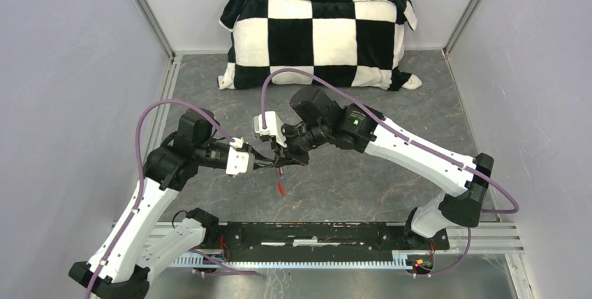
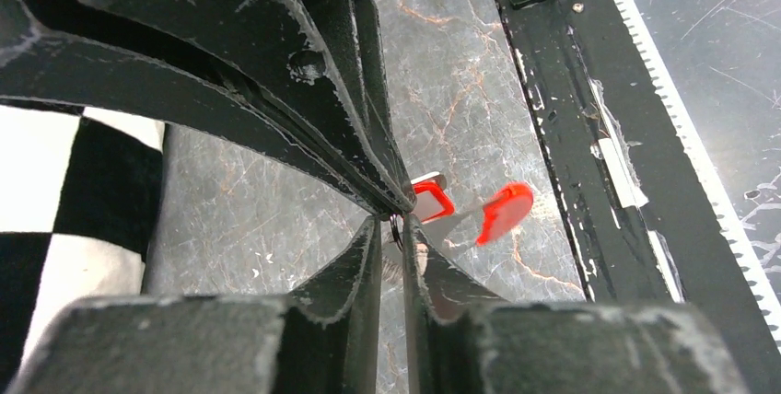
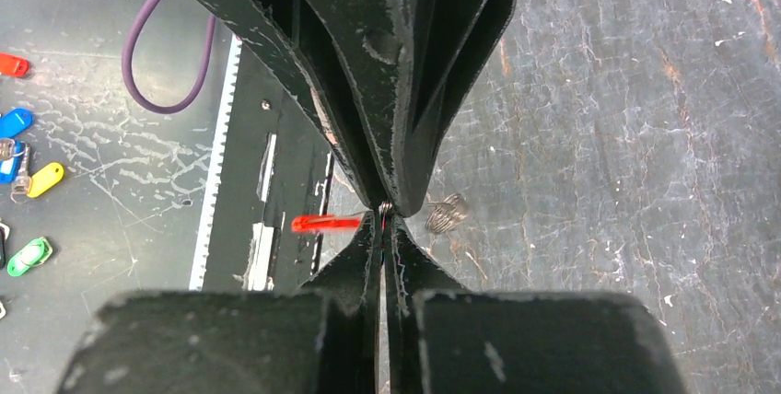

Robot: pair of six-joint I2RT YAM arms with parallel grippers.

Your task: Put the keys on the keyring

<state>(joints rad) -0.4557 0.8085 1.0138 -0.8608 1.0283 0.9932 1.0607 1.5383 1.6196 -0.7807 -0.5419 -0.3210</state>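
Red tags point(image 2: 504, 213) plainest from left wrist; right tool point(image 3: 383, 221) pinching keyring point(image 3: 385, 208); left tool point(image 2: 394, 228) barely apart, hold unclear.

A checkered pillow point(image 1: 317, 37) lies on the grey tabletop point(image 1: 391, 180).

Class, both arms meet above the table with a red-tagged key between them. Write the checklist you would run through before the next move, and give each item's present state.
1. Fingers of the right gripper shut: ok, pressed together at the tips.
2. Fingers of the left gripper gripping the small ring: cannot tell; a narrow gap shows between them.
3. The red-tagged key hanging beside the meeting fingers, not dropped: ok.
4. Key threaded onto the small ring: cannot tell; the fingers hide the joint.
5. The pillow apart from both arms: ok, it lies at the far wall.
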